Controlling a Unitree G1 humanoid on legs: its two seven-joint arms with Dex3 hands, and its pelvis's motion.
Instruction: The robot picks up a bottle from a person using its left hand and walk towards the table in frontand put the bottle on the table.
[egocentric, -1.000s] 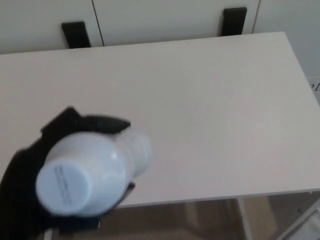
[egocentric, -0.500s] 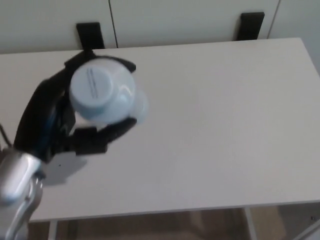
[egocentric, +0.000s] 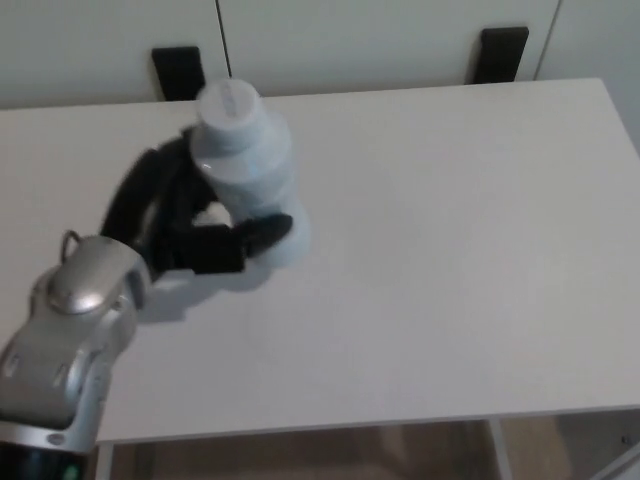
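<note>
**Left hand grips white bottle over the table**

At the lower left of the frame, the silver forearm (egocentric: 70, 330) reaches up over the table (egocentric: 450, 250). The black left hand (egocentric: 185, 225) is wrapped around a white bottle (egocentric: 245, 160) in the upper left centre, with its fingers (egocentric: 255, 235) curled around the lower body. The bottle tilts, cap up and to the left. Whether its base touches the tabletop cannot be told. Beyond the far edge are two black brackets (egocentric: 177, 72) and pale cabinet fronts (egocentric: 350, 40).

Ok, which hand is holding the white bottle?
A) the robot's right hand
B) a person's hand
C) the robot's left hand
C: the black left hand, reaching in from the picture's left, is closed round the bottle at the table; no other hand shows.
</note>
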